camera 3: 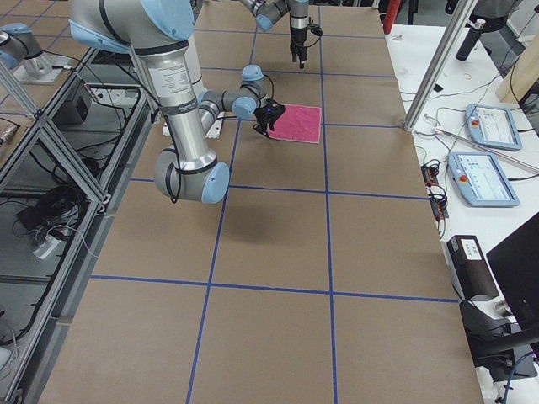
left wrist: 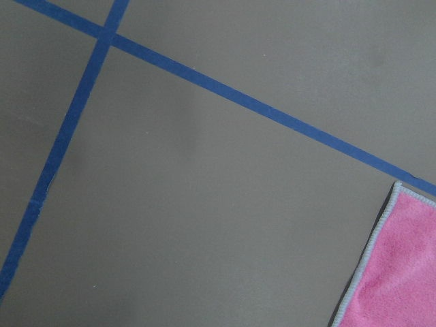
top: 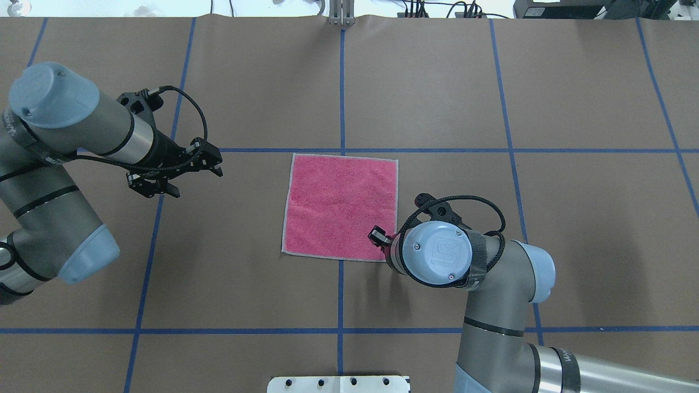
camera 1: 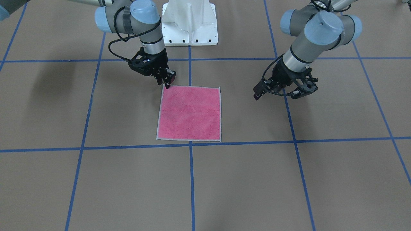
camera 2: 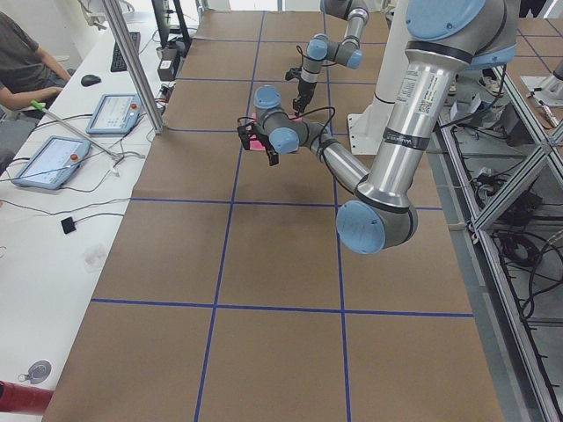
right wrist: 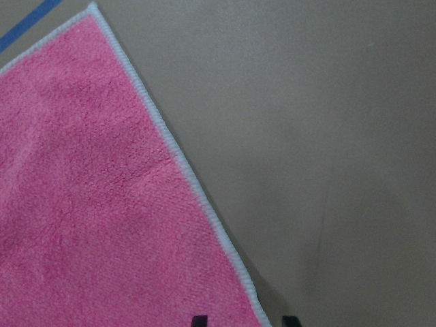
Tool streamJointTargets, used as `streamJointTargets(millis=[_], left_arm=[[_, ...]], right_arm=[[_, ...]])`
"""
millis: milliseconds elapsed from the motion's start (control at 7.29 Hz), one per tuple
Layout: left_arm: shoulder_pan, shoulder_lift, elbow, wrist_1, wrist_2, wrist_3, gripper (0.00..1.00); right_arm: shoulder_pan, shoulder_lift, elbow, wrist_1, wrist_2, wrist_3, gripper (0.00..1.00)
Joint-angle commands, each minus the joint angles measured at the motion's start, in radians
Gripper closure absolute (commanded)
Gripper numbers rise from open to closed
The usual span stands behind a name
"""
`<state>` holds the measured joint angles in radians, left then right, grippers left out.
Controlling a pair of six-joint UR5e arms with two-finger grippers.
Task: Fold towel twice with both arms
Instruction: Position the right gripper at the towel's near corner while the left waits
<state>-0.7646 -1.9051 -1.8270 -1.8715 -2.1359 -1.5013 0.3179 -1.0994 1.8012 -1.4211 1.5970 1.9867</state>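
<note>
The towel [camera 1: 189, 112] lies flat and unfolded, pink face up, near the table's middle [top: 341, 204]. My right gripper [camera 1: 167, 84] is down at the towel's corner nearest the robot, on its right side [top: 378, 238]. In the right wrist view its two black fingertips [right wrist: 199, 320] stand apart on either side of the towel's stitched edge [right wrist: 170, 146], and it is closing. My left gripper [top: 217, 162] is open and empty, hovering well to the left of the towel [camera 1: 257, 93]. The left wrist view shows only a towel corner [left wrist: 402, 272] and bare table.
The table is brown paper with blue tape grid lines [top: 341, 93]. The white pedestal base [camera 1: 189, 22] stands at the robot's edge. Tablets [camera 3: 493, 126] and a metal post [camera 2: 132, 61] stand at the operators' side.
</note>
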Motion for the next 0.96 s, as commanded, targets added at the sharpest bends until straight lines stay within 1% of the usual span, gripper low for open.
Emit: streamJointTargets(millis=[0, 412, 549, 686, 824], left_arm=[[0.001, -0.005, 0.000, 0.000, 0.001, -0.002, 0.00], [-0.001, -0.005, -0.001, 0.000, 0.001, -0.002, 0.00], [-0.001, -0.006, -0.001, 0.000, 0.001, -0.004, 0.00], [0.001, -0.006, -0.005, 0.000, 0.001, -0.004, 0.00], [0.001, -0.006, -0.006, 0.000, 0.001, -0.008, 0.00]], right_arm=[[-0.007, 0.001, -0.005, -0.002, -0.003, 0.000, 0.55], [-0.014, 0.000, -0.006, -0.002, -0.005, 0.000, 0.58], [-0.016, 0.000, -0.008, -0.002, -0.005, 0.001, 0.61], [-0.019, -0.002, -0.008, -0.002, -0.005, 0.001, 0.62], [-0.019, 0.001, -0.008, -0.002, -0.005, 0.003, 0.67]])
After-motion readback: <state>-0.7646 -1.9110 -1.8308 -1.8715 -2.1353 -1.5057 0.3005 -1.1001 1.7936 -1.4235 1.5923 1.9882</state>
